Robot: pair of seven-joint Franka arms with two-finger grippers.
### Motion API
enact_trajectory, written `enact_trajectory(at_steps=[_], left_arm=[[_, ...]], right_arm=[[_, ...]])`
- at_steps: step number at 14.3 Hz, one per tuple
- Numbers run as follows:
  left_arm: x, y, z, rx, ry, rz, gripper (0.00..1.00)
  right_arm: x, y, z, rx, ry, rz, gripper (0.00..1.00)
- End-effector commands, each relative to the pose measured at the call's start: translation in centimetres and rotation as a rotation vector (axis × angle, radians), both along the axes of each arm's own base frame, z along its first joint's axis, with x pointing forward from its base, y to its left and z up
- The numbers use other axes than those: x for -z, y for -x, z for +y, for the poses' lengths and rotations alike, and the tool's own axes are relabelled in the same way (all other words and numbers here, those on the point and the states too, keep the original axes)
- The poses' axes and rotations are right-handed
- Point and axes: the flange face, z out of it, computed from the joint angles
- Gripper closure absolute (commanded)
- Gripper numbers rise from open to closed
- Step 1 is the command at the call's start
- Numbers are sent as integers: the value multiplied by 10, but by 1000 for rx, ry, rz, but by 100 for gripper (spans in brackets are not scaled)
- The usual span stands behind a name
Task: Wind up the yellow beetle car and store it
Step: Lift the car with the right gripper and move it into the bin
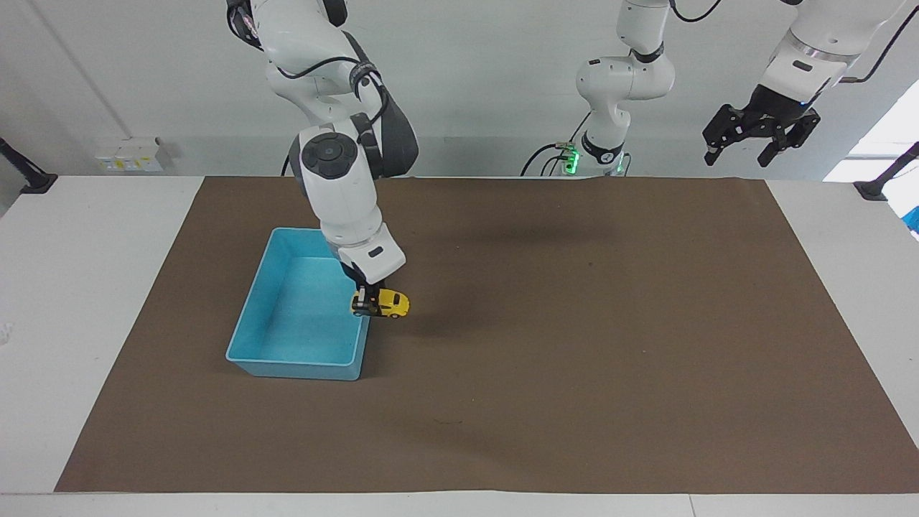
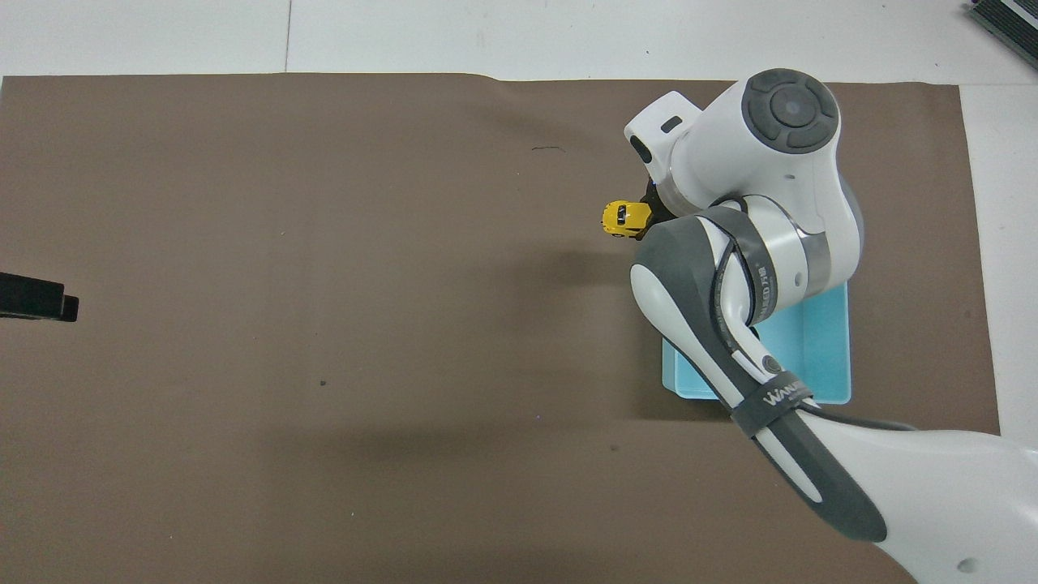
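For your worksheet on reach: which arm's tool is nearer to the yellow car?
The right. The right tool is shut on the car, holding it in the air at the blue tray's edge. The left tool waits raised at the left arm's end of the table.

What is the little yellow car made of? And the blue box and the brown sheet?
The yellow beetle car looks like glossy painted plastic or metal; its body is bright and smooth, so I cannot tell which. The light blue tray looks like matte plastic: one even colour, thin moulded walls. The brown mat looks like dull paper or felt, flat and without shine.
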Motion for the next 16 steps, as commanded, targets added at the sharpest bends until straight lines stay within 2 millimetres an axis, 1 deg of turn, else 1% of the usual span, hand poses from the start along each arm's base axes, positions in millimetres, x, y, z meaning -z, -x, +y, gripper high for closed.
enact_trajectory(at_steps=[1,3,6,8,10,11,12,13,16], left_arm=[[-5,5,3,6,8,5,0],[-5,5,3,5,8,5,0],[-5,5,3,6,8,5,0],[-5,5,3,6,8,5,0],[-5,5,3,6,6,5,0],[-5,5,3,6,6,5,0],[-5,5,3,6,7,5,0],[-5,5,3,6,8,5,0],[-5,5,3,6,8,5,0]], right_arm=[[-6,9,-22,-29,11,24,100],[-5,17,-44,-17,22,39,100],[-7,36,-54,1,41,81,100],[-8,44,-75,3,49,93,100],[-5,53,-84,-31,56,105,100],[0,58,-86,-36,58,113,100],[5,65,-96,-26,62,114,100],[12,70,-101,-24,62,104,100],[26,90,-104,-38,66,69,100]])
